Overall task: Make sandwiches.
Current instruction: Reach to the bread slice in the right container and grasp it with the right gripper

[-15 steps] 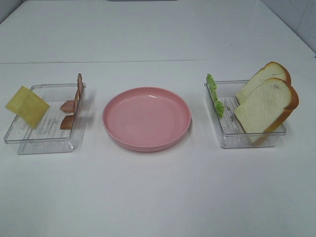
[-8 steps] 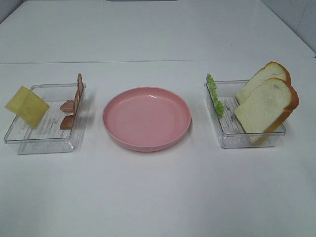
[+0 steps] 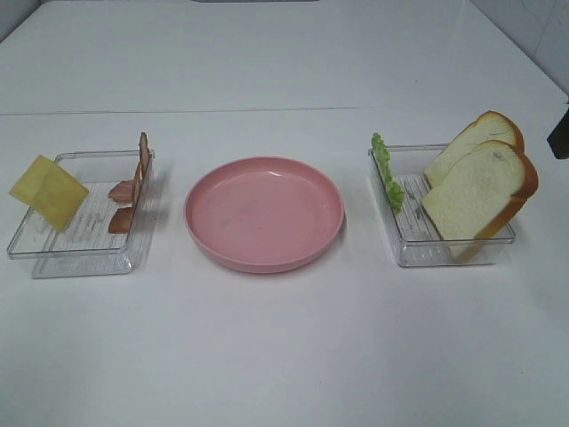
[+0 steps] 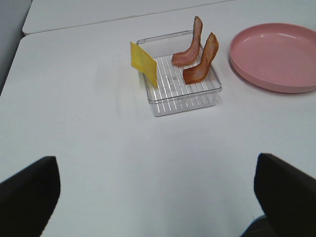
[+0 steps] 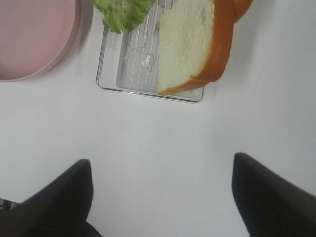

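A dark part of the right arm (image 3: 560,133) has just come into the high view at the table's right edge, close to the bread. Half a second ago it was not there, and nothing else has moved. The right arm is probably starting toward the bread, so assembly is only beginning. No sandwich exists yet, and the pink plate (image 3: 264,213) at the table's middle holds nothing.

Near the right edge, a clear tray (image 3: 444,258) holds two bread slices (image 3: 480,191), white with tan-orange crust, leaning one behind the other. Ruffled green lettuce (image 3: 388,173) stands against the tray wall nearest the plate.

Near the left edge, a second tray (image 3: 53,258) holds two reddish-brown bacon strips (image 3: 132,187) and a yellow cheese square (image 3: 49,191) leaning on its outer wall.

The left gripper (image 4: 155,160) is spread wide and holds nothing. The right gripper (image 5: 160,159) is also wide and holds nothing.
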Tool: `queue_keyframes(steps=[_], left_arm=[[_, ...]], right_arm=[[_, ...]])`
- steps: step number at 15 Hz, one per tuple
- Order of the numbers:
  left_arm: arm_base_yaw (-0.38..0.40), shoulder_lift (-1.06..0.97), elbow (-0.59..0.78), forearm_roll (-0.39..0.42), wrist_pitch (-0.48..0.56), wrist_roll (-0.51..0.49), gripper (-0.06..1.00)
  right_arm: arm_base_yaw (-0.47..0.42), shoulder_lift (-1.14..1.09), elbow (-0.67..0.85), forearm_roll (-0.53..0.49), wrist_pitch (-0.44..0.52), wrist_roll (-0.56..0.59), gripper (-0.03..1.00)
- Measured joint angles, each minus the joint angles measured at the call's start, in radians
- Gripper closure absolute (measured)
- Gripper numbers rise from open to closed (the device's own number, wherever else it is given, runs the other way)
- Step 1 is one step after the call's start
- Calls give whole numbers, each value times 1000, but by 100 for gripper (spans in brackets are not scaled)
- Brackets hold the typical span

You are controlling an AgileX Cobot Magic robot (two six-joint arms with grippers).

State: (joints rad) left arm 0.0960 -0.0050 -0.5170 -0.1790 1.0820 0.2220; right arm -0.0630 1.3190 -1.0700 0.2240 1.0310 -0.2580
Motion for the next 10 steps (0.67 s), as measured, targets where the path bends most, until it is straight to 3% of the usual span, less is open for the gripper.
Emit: queue_keyframes(steps=[5, 10], left_arm=[[0, 0, 0, 0, 0, 0, -5], [0, 0, 0, 0, 0, 0, -5]], right_arm=[[0, 185, -113, 61, 33, -36, 21], [0, 334, -182, 58, 35, -45, 21]])
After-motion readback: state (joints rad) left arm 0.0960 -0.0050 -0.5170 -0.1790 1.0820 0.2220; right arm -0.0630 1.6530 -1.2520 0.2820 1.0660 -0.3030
